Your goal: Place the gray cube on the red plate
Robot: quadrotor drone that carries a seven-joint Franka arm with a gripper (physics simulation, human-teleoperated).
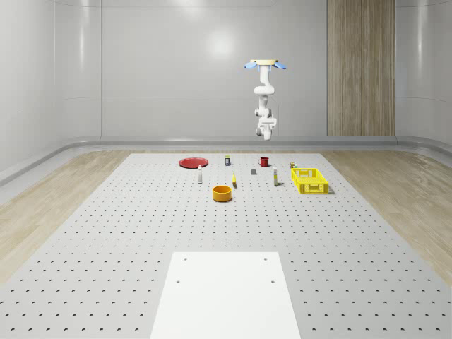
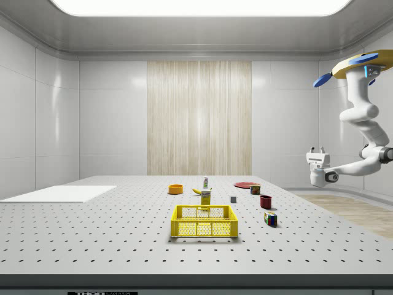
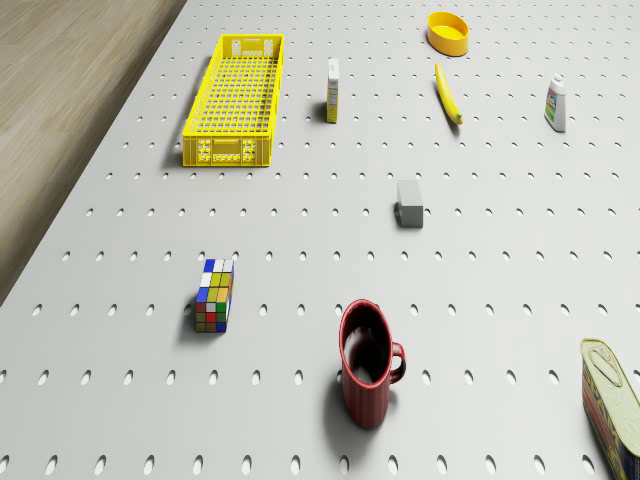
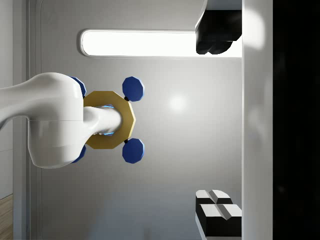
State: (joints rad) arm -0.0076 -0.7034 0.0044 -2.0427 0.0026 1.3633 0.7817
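Note:
The gray cube [image 1: 253, 171] [image 2: 233, 199] [image 3: 409, 203] lies on the perforated table, near the middle of the row of objects. The red plate [image 1: 192, 162] [image 2: 246, 184] rests flat toward the whole-scene view's left, well apart from the cube. The drone [image 1: 265, 64] [image 2: 359, 64] [image 4: 107, 120] hovers high over the table's far edge, beyond the red mug. Its arm hangs down and bends back, so my gripper [image 2: 317, 150] [image 4: 215, 127] points upward, far above the cube. The fingers [image 4: 217, 212] stand wide apart with nothing between them.
A yellow crate [image 1: 309, 180] [image 3: 235, 100], an orange bowl [image 1: 222, 193], a banana [image 3: 448, 94], two small bottles [image 3: 333, 90] [image 3: 556, 104], a Rubik's cube [image 3: 215, 295], a red mug [image 3: 366, 365] and a tin [image 3: 612, 395] stand around. A white sheet [image 1: 226, 293] covers the near end.

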